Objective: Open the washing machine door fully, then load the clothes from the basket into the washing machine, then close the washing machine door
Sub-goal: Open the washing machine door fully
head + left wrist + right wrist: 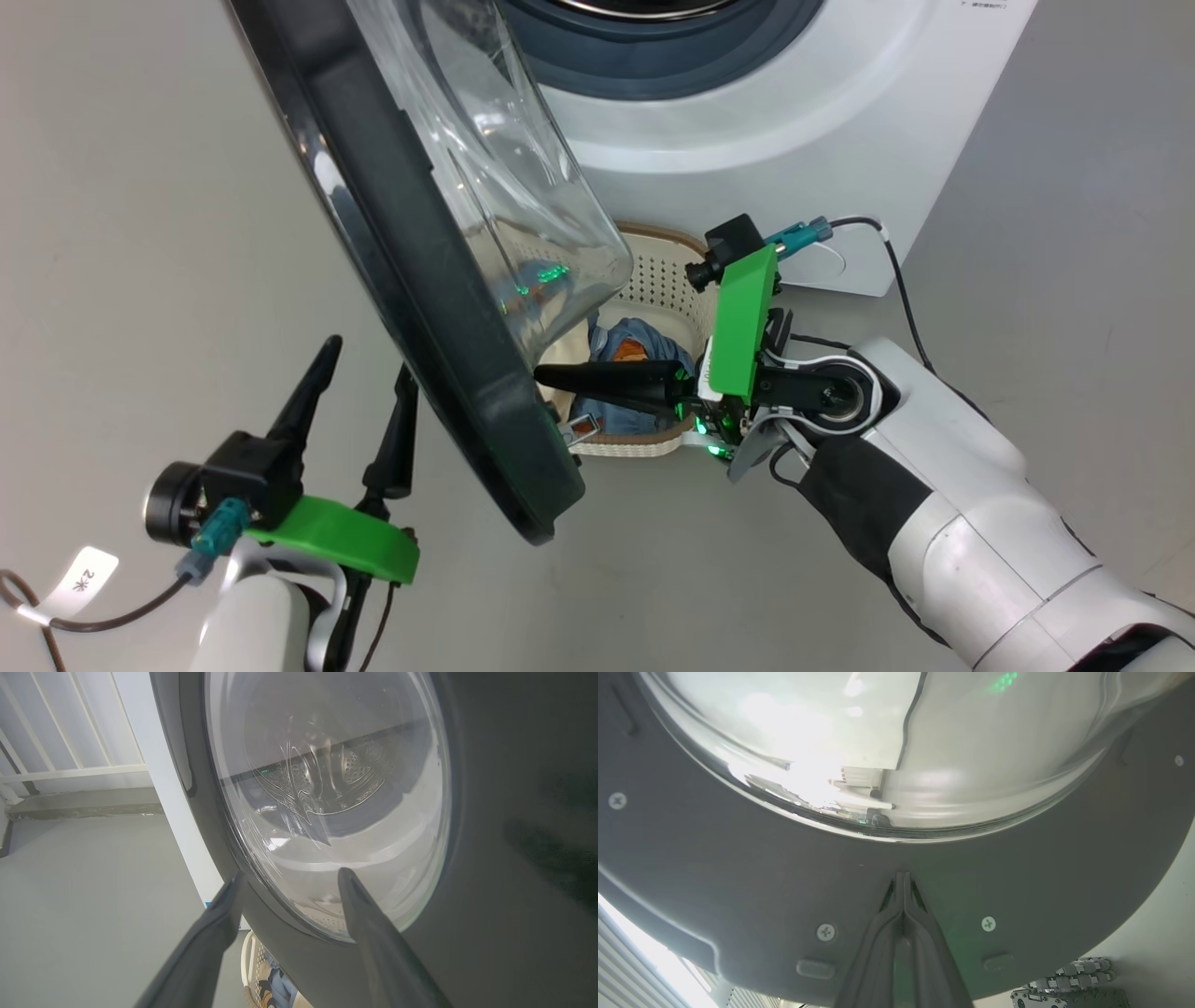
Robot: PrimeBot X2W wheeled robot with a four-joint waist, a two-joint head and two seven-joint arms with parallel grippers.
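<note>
The washing machine door (pixel 411 280) stands partly open, edge-on to the head view, its clear glass bowl (pixel 504 168) bulging toward the white washing machine (pixel 747 121). My right gripper (pixel 541 373) is shut and empty, its tips against the door's inner face (pixel 738 868) just below the glass; the shut right gripper (pixel 903 877) looks straight at that face. My left gripper (pixel 369 359) is open on the door's outer side, apart from it. In the left wrist view the left gripper (pixel 289 877) faces the window (pixel 327 802). The basket (pixel 663 271) sits on the floor beyond the door, holding blue clothes (pixel 635 350).
Grey floor (pixel 140 233) spreads left and right of the machine. A white railing (pixel 70 770) stands behind the open door. A tagged cable (pixel 84 579) trails from my left wrist. The grey-blue gasket (pixel 653 56) rings the drum mouth at the top.
</note>
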